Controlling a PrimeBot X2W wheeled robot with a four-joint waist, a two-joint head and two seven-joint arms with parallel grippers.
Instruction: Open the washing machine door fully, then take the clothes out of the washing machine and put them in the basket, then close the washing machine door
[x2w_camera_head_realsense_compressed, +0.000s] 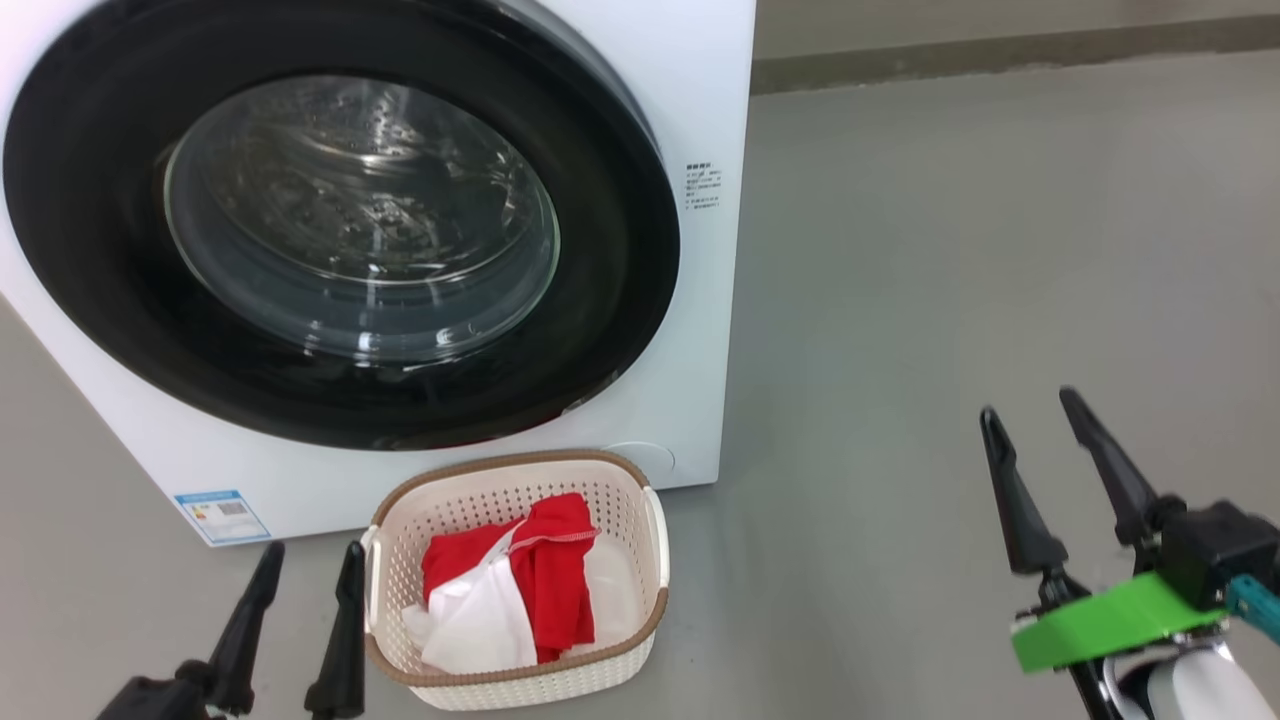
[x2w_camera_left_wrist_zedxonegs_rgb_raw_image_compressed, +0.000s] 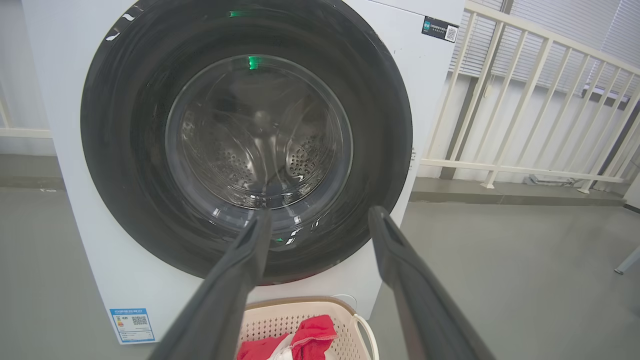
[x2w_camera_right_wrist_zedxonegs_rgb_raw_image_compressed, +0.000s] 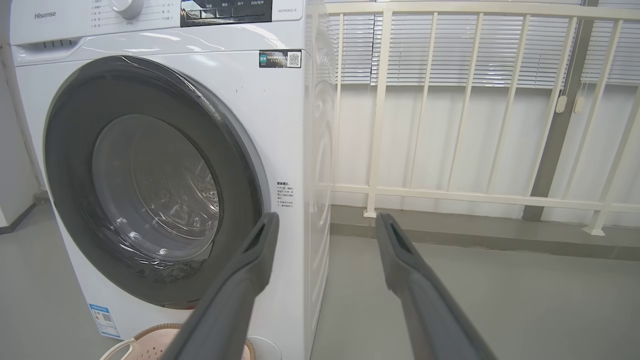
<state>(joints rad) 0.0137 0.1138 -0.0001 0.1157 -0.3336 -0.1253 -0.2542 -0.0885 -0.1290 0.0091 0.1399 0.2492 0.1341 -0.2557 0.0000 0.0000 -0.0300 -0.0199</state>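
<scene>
The white washing machine (x2w_camera_head_realsense_compressed: 690, 90) fills the upper left of the head view, and its door (x2w_camera_head_realsense_compressed: 100, 250) with the black rim and clear glass bowl lies shut against the front. On the floor just before it stands the cream basket (x2w_camera_head_realsense_compressed: 655, 560), holding red and white clothes (x2w_camera_head_realsense_compressed: 510, 590). My left gripper (x2w_camera_head_realsense_compressed: 309, 562) is open at the basket's left side, empty. Over bare floor to the right, my right gripper (x2w_camera_head_realsense_compressed: 1028, 407) is open and empty too. The left wrist view faces the door (x2w_camera_left_wrist_zedxonegs_rgb_raw_image_compressed: 125, 125) over the basket (x2w_camera_left_wrist_zedxonegs_rgb_raw_image_compressed: 350, 320); the right wrist view takes in the machine (x2w_camera_right_wrist_zedxonegs_rgb_raw_image_compressed: 280, 125) from its right.
Grey floor (x2w_camera_head_realsense_compressed: 950, 250) spreads to the right of the machine. Behind, a white railing (x2w_camera_right_wrist_zedxonegs_rgb_raw_image_compressed: 450, 195) runs before blinds on a low kerb. A blue sticker (x2w_camera_head_realsense_compressed: 222, 515) marks the machine's lower left corner.
</scene>
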